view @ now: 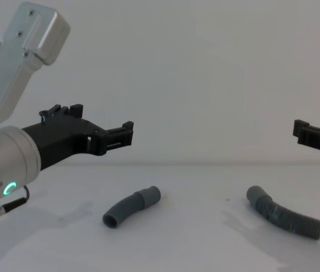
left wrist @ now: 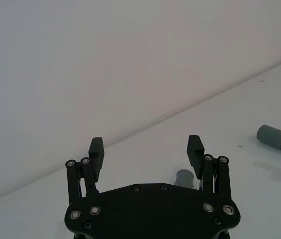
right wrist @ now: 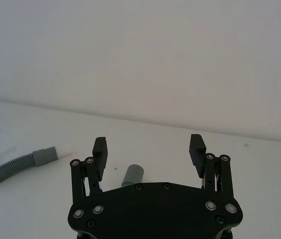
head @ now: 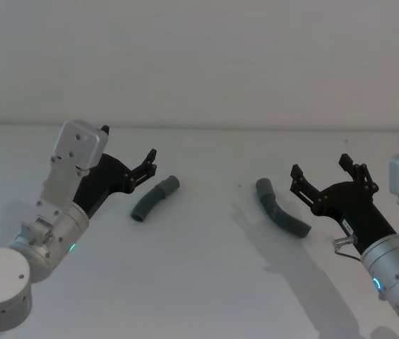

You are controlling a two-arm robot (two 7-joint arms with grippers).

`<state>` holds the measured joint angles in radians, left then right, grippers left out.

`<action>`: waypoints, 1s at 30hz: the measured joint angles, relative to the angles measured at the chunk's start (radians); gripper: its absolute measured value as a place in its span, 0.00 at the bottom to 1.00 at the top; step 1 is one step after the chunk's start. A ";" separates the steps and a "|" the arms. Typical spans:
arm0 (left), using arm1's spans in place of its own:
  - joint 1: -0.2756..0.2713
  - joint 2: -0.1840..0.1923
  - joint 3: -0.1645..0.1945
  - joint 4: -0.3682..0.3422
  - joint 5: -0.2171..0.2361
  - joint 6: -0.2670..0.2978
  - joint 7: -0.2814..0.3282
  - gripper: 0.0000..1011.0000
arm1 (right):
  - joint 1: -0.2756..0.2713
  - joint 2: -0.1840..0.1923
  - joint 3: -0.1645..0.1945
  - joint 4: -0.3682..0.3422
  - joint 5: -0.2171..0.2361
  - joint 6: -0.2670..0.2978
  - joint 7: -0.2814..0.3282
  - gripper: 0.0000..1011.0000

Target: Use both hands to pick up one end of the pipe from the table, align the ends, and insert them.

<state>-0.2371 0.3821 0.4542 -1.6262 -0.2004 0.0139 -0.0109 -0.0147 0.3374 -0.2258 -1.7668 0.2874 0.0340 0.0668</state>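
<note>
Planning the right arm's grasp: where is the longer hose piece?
In the head view the longer hose piece lies on the table, right of centre, just left of the open right tool, apart from the shorter piece.

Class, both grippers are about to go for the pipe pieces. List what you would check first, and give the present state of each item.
1. Left gripper open: ok.
2. Right gripper open: ok.
3. Short curved pipe piece lying free on the table: ok.
4. Corrugated pipe piece lying free on the table: ok.
5. A piece in each gripper: not ok, neither is held.
6. Ends aligned: not ok, the pieces lie apart.
</note>
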 joint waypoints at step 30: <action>-0.032 0.015 -0.012 -0.001 -0.064 0.080 -0.101 0.99 | 0.042 0.013 -0.019 -0.018 -0.026 0.112 0.012 0.98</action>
<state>-0.2696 0.3975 0.4425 -1.6275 -0.2646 0.0942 -0.1121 0.0271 0.3508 -0.2445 -1.7843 0.2611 0.1459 0.0792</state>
